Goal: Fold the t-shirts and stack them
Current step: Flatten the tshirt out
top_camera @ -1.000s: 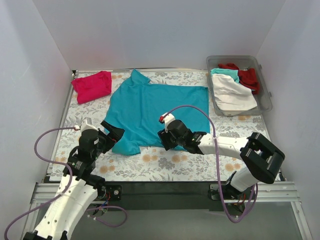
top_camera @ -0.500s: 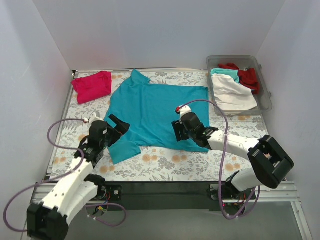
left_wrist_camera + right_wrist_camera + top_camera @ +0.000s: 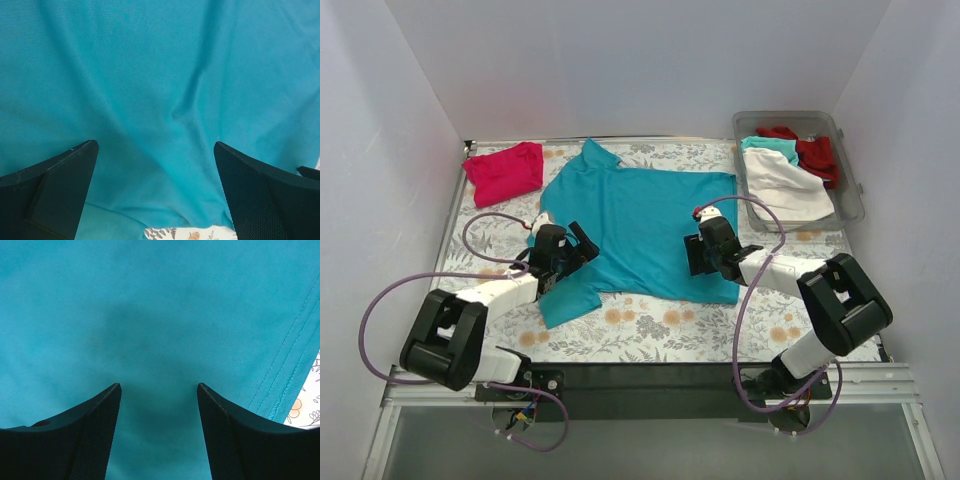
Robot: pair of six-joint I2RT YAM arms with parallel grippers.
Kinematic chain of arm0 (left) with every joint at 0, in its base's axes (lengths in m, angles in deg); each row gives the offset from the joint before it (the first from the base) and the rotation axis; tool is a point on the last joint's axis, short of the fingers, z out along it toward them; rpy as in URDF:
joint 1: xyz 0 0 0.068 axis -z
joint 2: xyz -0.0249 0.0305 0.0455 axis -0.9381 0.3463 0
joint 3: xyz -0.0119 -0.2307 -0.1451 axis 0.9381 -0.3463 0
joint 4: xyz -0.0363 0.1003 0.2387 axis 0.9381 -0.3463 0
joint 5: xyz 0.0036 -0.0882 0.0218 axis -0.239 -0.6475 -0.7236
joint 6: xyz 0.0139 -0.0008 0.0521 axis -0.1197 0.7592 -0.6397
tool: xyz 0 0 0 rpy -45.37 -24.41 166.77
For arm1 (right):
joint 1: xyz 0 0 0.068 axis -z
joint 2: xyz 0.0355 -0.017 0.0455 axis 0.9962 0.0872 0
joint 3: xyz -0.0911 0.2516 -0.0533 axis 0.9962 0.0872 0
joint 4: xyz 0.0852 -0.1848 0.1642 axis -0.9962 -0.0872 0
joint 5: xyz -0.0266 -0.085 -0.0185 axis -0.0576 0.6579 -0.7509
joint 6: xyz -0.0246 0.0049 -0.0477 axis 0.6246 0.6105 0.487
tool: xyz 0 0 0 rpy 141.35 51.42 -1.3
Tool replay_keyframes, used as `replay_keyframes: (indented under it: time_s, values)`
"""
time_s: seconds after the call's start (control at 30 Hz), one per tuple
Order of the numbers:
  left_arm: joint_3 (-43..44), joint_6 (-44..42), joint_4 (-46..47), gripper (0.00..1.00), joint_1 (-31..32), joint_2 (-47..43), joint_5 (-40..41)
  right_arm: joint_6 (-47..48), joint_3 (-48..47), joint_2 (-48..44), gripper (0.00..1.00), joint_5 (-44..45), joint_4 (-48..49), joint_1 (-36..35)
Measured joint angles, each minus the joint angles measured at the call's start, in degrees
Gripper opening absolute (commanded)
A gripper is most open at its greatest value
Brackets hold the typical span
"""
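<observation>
A teal t-shirt [image 3: 630,220] lies spread across the middle of the floral table, one sleeve toward the near edge and its hem to the right. My left gripper [image 3: 576,249] is low over its near left part, jaws wide open, with only teal cloth [image 3: 160,90] between the fingers [image 3: 55,180]. The right gripper [image 3: 704,253] hovers open over the shirt's near right part, close to the stitched hem [image 3: 287,375]; nothing is pinched. A folded magenta-pink t-shirt [image 3: 505,172] rests at the back left. More t-shirts, white, teal and red, sit in a bin.
The clear plastic bin [image 3: 853,185] stands at the back right. The floral tablecloth [image 3: 650,320] shows bare along the near edge, and a sliver of it appears below the shirt in the left wrist view [image 3: 190,234]. White walls close in on three sides.
Both grippers moved away from the near edge and further over the teal shirt. The left one went right and opened wide; the right one went right and back.
</observation>
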Motion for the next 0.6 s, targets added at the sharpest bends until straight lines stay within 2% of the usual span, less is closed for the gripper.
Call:
replay_keyframes:
  time_s: [0.47,0.6]
  values:
    - [4.2,-4.0,4.6,0.94,0.6,8.5,1.5,1.5,-5.9,8.4,0.55,-2.2,4.5,7.0]
    - [4.3,-4.8,2.3,0.94,3.0,7.2,7.0,2.5,-7.1,9.3,0.54,-3.4,4.5,7.9]
